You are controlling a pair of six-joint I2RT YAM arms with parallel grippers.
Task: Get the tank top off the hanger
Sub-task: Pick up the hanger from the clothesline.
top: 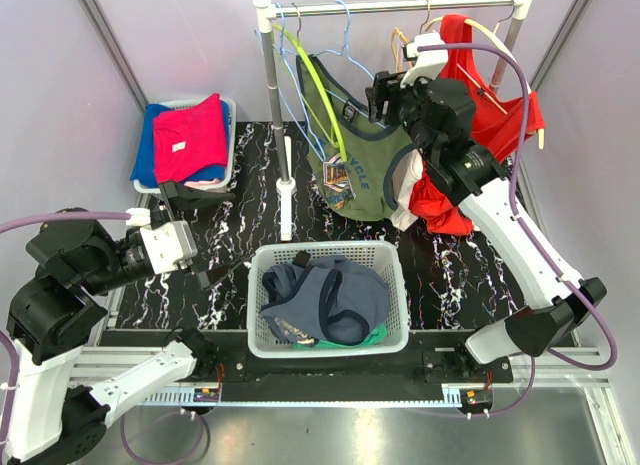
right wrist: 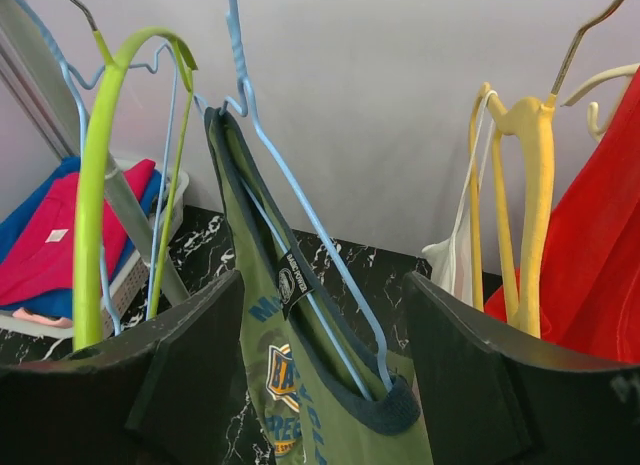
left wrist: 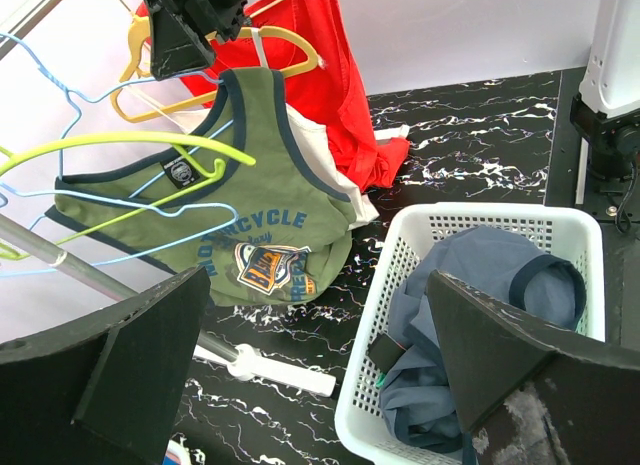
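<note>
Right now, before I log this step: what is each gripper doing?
Left gripper: open, holding nothing.
Right gripper: open; the green tank top shows between its fingers, not gripped.

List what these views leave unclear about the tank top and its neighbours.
Top external: the right arm covers one strap of the tank top.
Right wrist: the bottom edge cuts off the tank top's lower half.
Left wrist: the neck label is too small to read.
All views: the white garment is mostly hidden.
</note>
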